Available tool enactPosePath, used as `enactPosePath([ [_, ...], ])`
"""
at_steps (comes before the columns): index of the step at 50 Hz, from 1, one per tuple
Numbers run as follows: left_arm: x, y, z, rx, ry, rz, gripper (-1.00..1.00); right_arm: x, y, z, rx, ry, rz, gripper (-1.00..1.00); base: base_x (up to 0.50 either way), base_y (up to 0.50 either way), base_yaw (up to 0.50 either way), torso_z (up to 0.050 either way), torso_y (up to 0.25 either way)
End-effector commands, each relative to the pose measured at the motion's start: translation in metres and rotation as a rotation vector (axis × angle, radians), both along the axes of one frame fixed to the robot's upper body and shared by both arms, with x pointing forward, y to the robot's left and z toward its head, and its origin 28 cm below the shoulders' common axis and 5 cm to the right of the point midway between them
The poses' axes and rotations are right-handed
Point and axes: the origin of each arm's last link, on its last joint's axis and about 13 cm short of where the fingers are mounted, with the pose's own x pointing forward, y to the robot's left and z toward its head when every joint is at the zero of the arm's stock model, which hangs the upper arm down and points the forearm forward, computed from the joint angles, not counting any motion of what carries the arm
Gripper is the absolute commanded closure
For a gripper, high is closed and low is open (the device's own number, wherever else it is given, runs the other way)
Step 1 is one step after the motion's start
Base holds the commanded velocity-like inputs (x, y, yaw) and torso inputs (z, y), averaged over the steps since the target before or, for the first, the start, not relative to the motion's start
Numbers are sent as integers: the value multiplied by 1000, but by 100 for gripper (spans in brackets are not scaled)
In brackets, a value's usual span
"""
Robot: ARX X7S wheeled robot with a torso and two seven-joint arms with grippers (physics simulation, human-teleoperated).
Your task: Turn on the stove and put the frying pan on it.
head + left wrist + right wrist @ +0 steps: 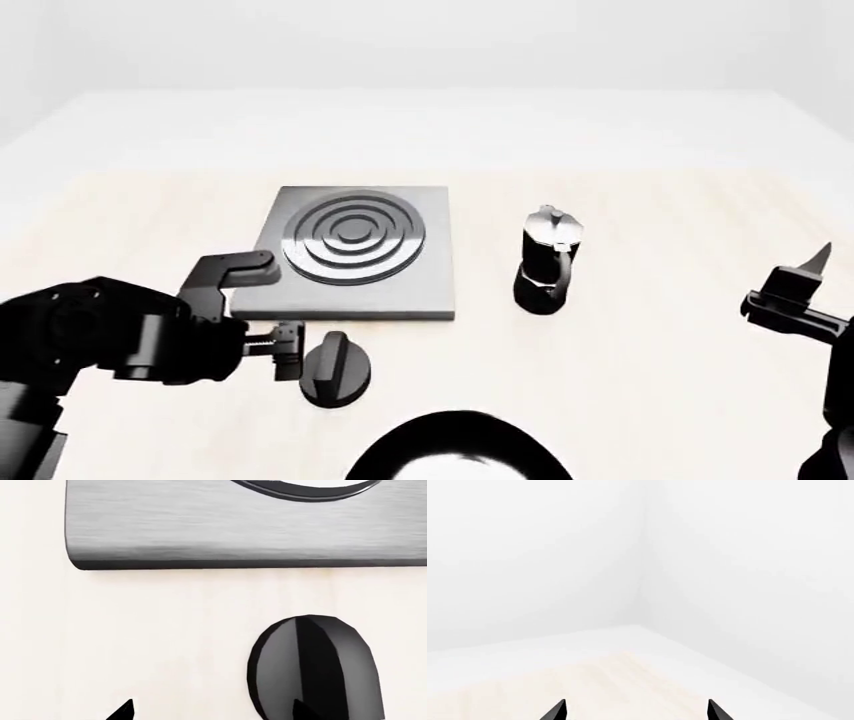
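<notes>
The stove (358, 252) is a flat dark-grey slab with ring coils, lying on the pale table. Its front edge (247, 535) shows in the left wrist view. The small round black knob (334, 368) lies just in front of the slab's near edge. My left gripper (286, 352) is open and sits right beside the knob, on its left. In the left wrist view (213, 712) one fingertip (303, 711) lies over the knob (313, 665). The frying pan (461, 450) shows partly at the bottom edge, its handle hidden. My right gripper (805, 275) is open and empty at the far right (637, 712).
A tall black-and-silver moka pot (550, 260) stands to the right of the stove. The pale wooden table (641, 380) runs on to white walls behind.
</notes>
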Motion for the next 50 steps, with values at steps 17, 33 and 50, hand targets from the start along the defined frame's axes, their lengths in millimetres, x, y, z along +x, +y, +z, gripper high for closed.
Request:
enactPosePath([
  [17, 10, -10, -16, -8, 35, -11, -100, -2, 0, 1, 21, -10, 16, -100, 0, 0, 0, 0, 0],
  [33, 11, -10, -24, 29, 67, 1, -100, -2, 0, 1, 20, -12, 18, -100, 0, 0, 0, 0, 0],
  [50, 9, -15, -19, 15, 57, -68, -100, -1, 1, 5, 18, -17, 19, -100, 0, 0, 0, 0, 0],
])
